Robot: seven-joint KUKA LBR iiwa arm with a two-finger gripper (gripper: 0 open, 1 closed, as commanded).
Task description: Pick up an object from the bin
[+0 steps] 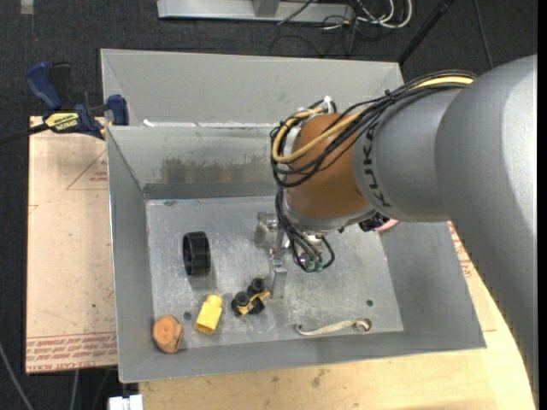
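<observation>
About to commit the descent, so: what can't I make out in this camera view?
Camera view:
Grey metal bin: its right floor is hidden under the arm.
Small black-and-yellow toy: too small to identify.
Gripper: its height above the floor is unreadable from above.

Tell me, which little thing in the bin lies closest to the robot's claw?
The small black-and-yellow toy, just beside the gripper; the yellow block, black wheel, brown lump and pale strip lie farther off.

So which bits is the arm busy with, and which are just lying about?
Likely in play: end effector; small black-and-yellow toy, the thing nearest it.
Lying about: black wheel; yellow block; brown lump; pale strap.
</observation>
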